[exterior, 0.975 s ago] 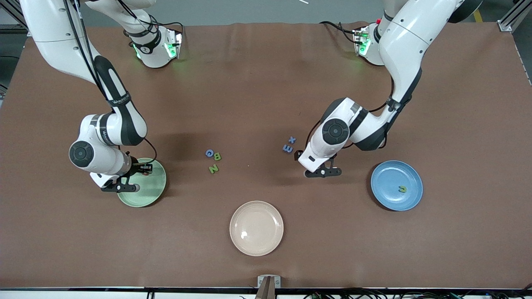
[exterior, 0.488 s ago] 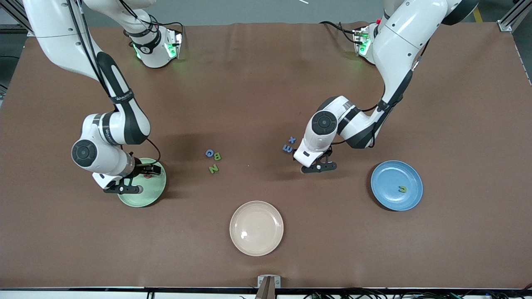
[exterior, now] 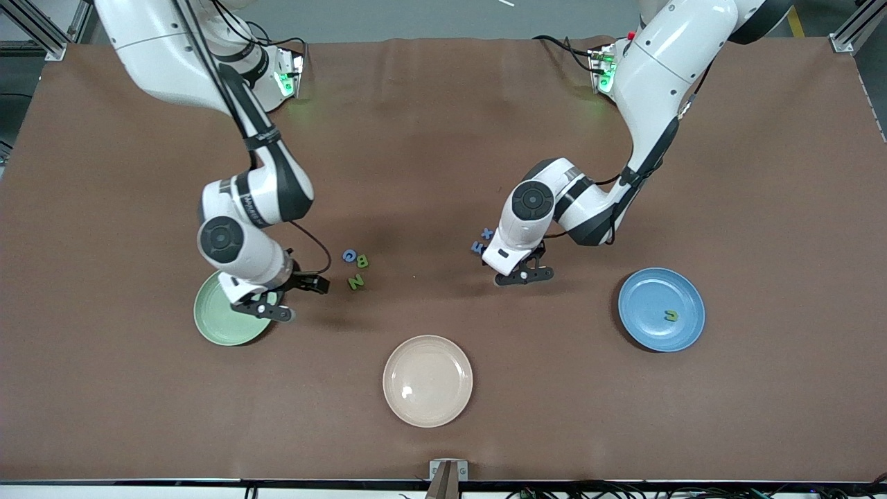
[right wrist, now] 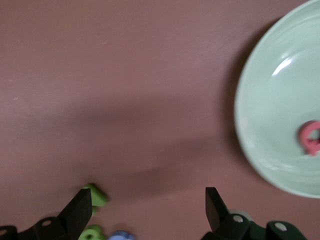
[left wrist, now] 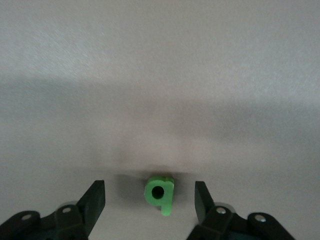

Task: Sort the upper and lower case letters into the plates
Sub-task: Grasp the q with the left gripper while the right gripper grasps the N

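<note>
My left gripper [left wrist: 149, 192] is open and low over the table, with a small green letter q [left wrist: 161, 194] lying between its fingers, untouched. In the front view this gripper [exterior: 521, 272] sits beside the blue x [exterior: 488, 233] and E [exterior: 477, 247]. My right gripper [exterior: 294, 298] hangs open and empty between the light green plate [exterior: 215, 322] and the letters G [exterior: 349, 256], B [exterior: 362, 261] and Z [exterior: 355, 282]. A pinkish red letter [right wrist: 311, 137] lies in the green plate [right wrist: 270, 110]. The blue plate [exterior: 648, 298] holds one green letter [exterior: 670, 316].
A cream-beige plate [exterior: 427, 381] lies nearer the front camera, midway between the two coloured plates. The brown mat [exterior: 443, 138] covers the whole table.
The right gripper opened, left the pinkish red letter in the green plate and swung toward the G, B, Z group. The left gripper shifted toward the x and E, its fingers narrowing slightly.
</note>
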Tool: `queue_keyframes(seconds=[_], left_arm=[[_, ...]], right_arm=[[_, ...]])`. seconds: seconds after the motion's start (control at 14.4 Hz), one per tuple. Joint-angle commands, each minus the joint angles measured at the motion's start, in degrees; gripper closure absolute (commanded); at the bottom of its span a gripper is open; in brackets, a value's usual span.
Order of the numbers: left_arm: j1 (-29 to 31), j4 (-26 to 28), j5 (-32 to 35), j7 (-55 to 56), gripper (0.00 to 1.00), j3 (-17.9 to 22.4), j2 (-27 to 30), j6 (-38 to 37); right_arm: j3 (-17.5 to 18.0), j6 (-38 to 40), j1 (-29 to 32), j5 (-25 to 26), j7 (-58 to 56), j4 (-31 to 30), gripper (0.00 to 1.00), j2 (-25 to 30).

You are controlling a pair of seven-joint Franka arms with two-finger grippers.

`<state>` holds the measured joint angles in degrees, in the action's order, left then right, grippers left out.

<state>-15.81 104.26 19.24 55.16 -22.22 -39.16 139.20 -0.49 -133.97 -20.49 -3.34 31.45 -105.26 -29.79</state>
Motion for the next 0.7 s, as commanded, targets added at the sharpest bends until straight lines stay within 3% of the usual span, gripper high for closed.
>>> queue_keyframes(seconds=[0.0, 0.28, 0.63], left_arm=[[-0.9, -0.1, 1.5, 1.6, 0.22, 0.3, -0.8, 0.9], [-1.0, -0.1, 1.6, 1.6, 0.34, 0.3, -1.1, 0.9], [-0.9, -0.4, 1.5, 1.2, 0.85, 0.6, -1.0, 0.8]], right_arm=[[-0.5, -4.4, -2.7, -0.2, 6.4, 0.7, 0.0, -3.5], [-0.5, -8.2, -5.9, -0.2, 9.2, 0.8, 0.0, -5.8], [-0.5, -8.9, -8.6, 0.6, 5.1, 1.4, 0.0, -7.0]])
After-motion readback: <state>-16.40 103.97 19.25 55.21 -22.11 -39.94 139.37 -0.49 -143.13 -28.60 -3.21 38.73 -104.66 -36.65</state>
